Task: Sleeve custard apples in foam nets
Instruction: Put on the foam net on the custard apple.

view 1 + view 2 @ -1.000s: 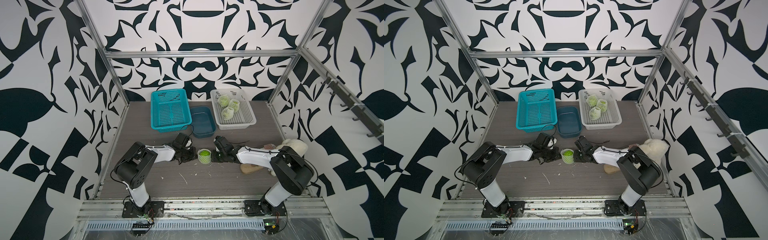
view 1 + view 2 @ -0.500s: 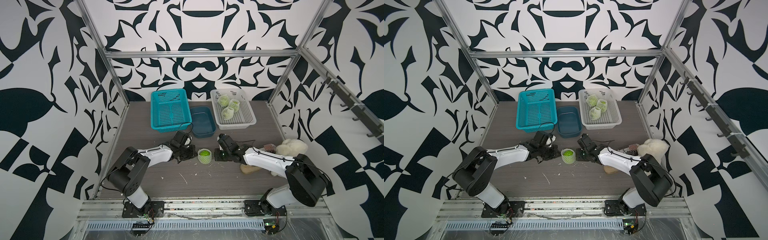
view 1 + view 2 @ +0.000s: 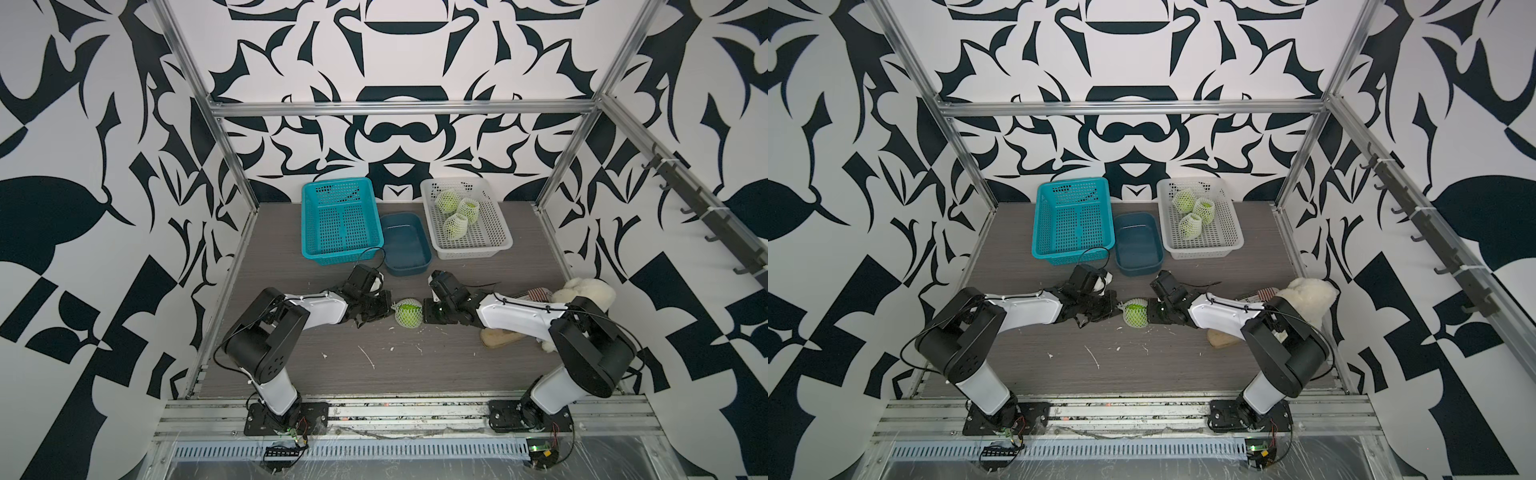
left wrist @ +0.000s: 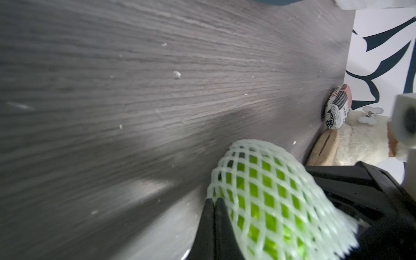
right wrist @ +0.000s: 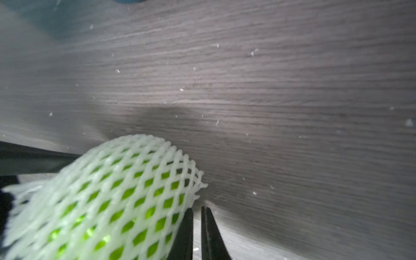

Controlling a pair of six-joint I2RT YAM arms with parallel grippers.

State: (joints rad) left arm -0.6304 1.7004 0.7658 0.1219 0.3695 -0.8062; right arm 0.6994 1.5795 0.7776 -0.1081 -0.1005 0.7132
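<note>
White foam net [image 3: 409,319] wrapped custard apple [image 3: 408,308] at table [image 3: 374,374] centre. At its 9 o'clock left claw [image 3: 389,309] pinched net rim; at 3 o'clock right claw [image 3: 425,312] stood nearly pressed together, hold unclear. Needed: sure right pinch, even gentle stretch.

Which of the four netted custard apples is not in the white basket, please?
The custard apple in its foam net, lying on the table in front; the other three lie in the white basket at the back.
</note>
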